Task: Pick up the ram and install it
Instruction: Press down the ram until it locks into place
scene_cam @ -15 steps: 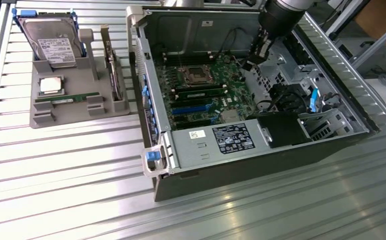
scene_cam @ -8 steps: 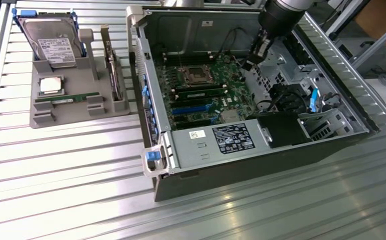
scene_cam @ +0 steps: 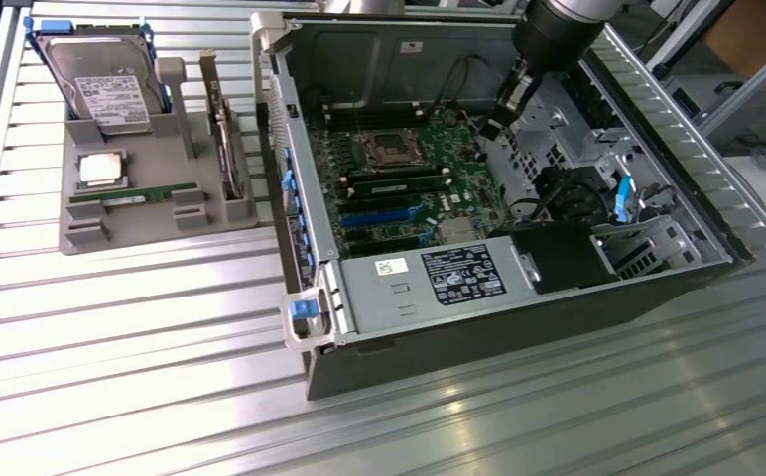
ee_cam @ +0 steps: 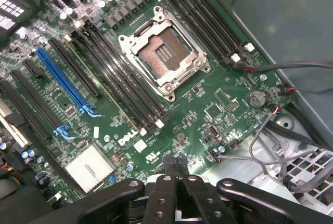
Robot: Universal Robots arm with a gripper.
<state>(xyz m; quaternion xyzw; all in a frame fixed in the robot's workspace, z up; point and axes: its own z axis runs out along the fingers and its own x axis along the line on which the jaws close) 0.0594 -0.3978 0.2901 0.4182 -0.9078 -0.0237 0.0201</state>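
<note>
Hovering clenched and empty over the motherboard [ee_cam: 208,104] inside the case [scene_cam: 356,327], the end effector [ee_cam: 175,166] should first open, since the ram [scene_cam: 132,195] lies well apart in the tray [scene_cam: 92,238] at the exterior view's left.

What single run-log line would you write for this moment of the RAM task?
gripper: shut, empty, above motherboard | ram: lying in grey holder, outside computer case | processor socket: empty

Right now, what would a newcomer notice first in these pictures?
The open computer case with its green motherboard and empty processor socket. The gripper hangs over the board, jaws shut and empty. A ram lies in the grey tray on the exterior view's left.
</note>
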